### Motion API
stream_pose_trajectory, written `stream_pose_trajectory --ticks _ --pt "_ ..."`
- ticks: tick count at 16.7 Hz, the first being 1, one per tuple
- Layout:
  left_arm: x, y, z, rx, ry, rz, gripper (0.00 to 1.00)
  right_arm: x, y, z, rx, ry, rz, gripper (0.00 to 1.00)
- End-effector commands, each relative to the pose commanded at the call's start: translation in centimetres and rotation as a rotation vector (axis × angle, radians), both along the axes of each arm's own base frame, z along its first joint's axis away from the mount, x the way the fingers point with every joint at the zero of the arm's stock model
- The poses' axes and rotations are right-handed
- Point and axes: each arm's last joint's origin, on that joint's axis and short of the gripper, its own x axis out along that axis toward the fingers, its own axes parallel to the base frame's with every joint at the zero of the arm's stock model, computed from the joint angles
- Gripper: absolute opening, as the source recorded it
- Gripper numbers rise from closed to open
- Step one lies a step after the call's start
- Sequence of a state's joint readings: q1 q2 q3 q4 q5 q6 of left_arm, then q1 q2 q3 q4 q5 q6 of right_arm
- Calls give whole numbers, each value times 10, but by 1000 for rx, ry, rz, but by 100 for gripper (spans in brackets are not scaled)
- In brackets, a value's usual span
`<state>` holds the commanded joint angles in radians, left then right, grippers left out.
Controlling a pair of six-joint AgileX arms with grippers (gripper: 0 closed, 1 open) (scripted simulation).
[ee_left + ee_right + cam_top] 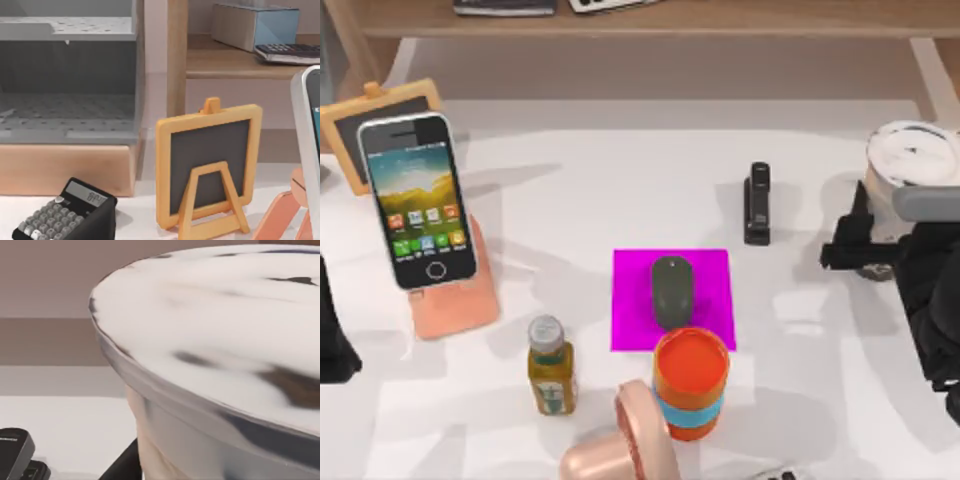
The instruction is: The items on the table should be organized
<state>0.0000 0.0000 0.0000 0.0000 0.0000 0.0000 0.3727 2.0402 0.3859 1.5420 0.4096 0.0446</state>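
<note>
Right now the right gripper (865, 245) sits at the right edge of the top view, up against the milk-tea cup (912, 160), whose white lid shows at upper right. In the right wrist view the cup (215, 365) looms very close, lid above and clear wall below, with a dark finger (120, 462) touching its side low down. The fingers seem to straddle the cup, but I cannot tell whether they have closed on it.

The phone (416, 200) leans on a pink stand (455, 295) at the left of the top view, in front of a small chalkboard (370, 110). The mouse (671, 290) lies on a magenta mat (625, 300) in the lower middle, just behind an orange can (691, 385). The left arm (332, 330) is parked at the left edge; I cannot tell how its fingers stand.

The cup looks tall, smooth and top-heavy, with thin walls that would give under a hard squeeze and liquid inside that makes it weighty. My judgement is that the hold should be around the middle of the wall, below the lid, firm but gentle, keeping it upright throughout. The table (570, 190) looks slick, so a nudged cup could slide or tip.
</note>
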Motion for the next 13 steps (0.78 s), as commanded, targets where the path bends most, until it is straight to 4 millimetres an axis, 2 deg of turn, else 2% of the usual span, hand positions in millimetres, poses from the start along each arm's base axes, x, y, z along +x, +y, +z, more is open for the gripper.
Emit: stream_pose_trajectory --ticks 6,13 --pt "0 0 0 0 0 0 100 0 0 0 0 0 0 2" --pt "0 0 0 0 0 0 100 0 0 0 0 0 0 0"
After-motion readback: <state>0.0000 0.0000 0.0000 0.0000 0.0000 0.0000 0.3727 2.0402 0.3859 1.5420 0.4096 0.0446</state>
